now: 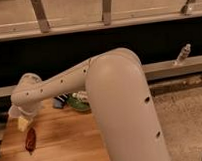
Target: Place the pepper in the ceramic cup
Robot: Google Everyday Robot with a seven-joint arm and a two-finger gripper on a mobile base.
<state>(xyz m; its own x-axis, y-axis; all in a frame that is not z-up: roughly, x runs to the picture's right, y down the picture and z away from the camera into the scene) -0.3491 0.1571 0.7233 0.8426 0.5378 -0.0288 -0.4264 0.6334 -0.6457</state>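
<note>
Pepper [30, 140] lay near the tabletop's left edge, not picked up. My gripper [22, 123] hung just above it, beside the ceramic cup [12, 112]; open or closed, I couldn't tell. Grasp and placing left to do.

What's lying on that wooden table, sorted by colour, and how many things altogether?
Dark red: 1, the pepper
White: 1, the ceramic cup, partly hidden
Green: 1, the bowl
Pale: 1, an item in the bowl
Dark: 1, an object beside the bowl
Total: 5
The pincer hangs between cup and pepper.
</note>
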